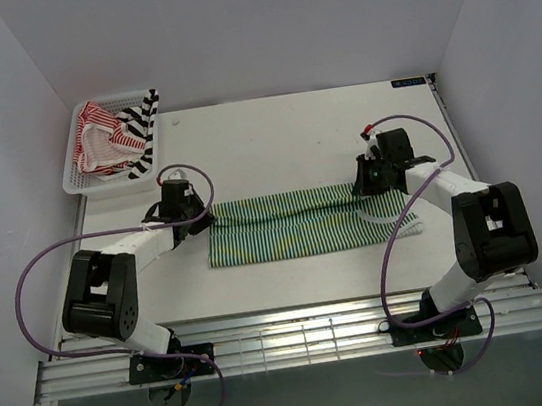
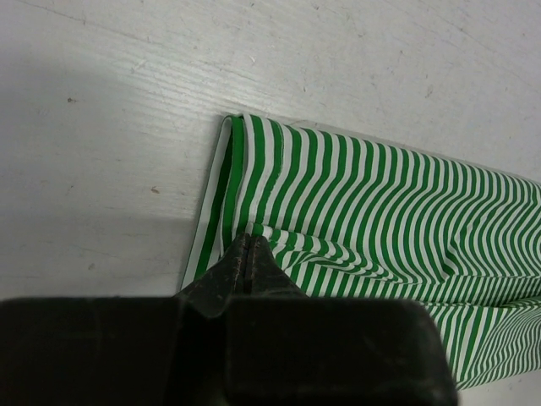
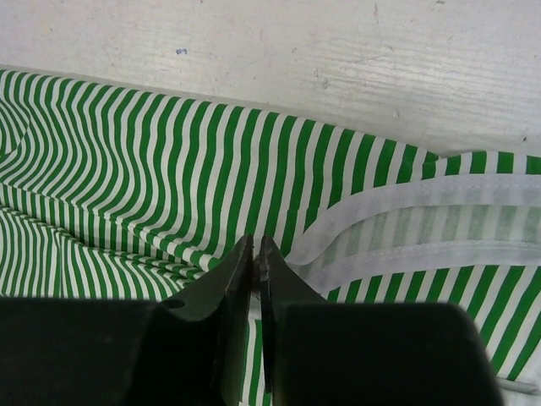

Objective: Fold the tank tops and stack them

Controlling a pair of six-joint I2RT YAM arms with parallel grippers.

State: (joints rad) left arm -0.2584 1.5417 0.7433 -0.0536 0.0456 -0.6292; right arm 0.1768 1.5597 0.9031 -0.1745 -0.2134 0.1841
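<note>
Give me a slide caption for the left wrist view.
Left gripper shut on one end of the green-and-white tank top.

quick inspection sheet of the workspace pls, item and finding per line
surface: white table, scuffed
job's things: green tank top folded lengthwise, flat mid-table; red tank top and black-and-white tank top bunched in basket, far-left corner
clutter: nothing seen
grippers: left gripper and right gripper shut, pinching the green tank top's opposite ends
cables: purple cables looping along both arms
surroundings: plain white walls on three sides

Plain white walls enclose a scuffed white table on three sides, evenly lit.
</note>
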